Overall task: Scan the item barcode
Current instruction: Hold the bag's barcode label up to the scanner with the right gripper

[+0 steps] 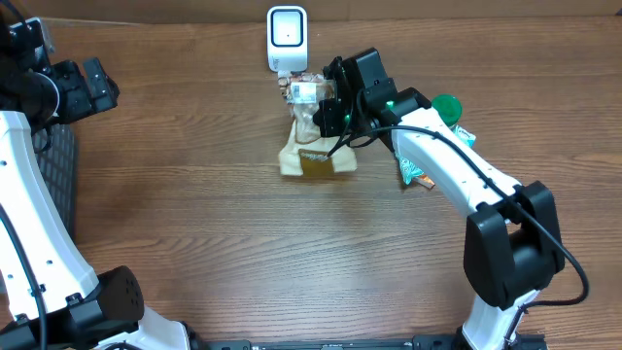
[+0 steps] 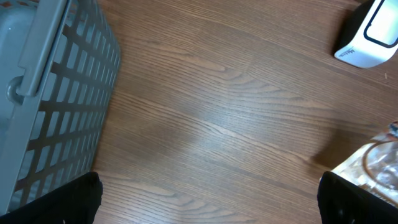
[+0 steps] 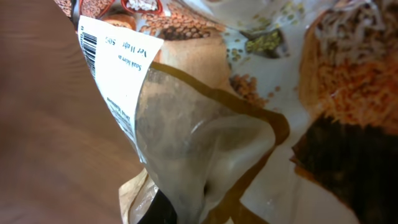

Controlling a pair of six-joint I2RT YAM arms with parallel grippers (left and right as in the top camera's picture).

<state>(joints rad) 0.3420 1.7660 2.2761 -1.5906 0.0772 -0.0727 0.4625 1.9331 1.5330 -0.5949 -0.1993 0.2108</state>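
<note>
Our right fingers [image 1: 328, 119] pinch the pouch [image 1: 313, 156]; left fingers [image 1: 95, 86] gape. We should face its barcode [image 3: 89, 47] squarely to the scanner [image 1: 287, 37].

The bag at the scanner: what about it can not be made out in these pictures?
- Overhead: the right side of the bag is hidden by the right gripper; its label is too small to read.
- Right wrist: the barcode is slanted and small, so its digits are unreadable.
- Left wrist: only the bag's corner shows, cut by the right edge.

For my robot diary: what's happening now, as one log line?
right hand: shut on food bag | food bag: in front of scanner | label: barcode visible | left hand: open, near basket
</note>
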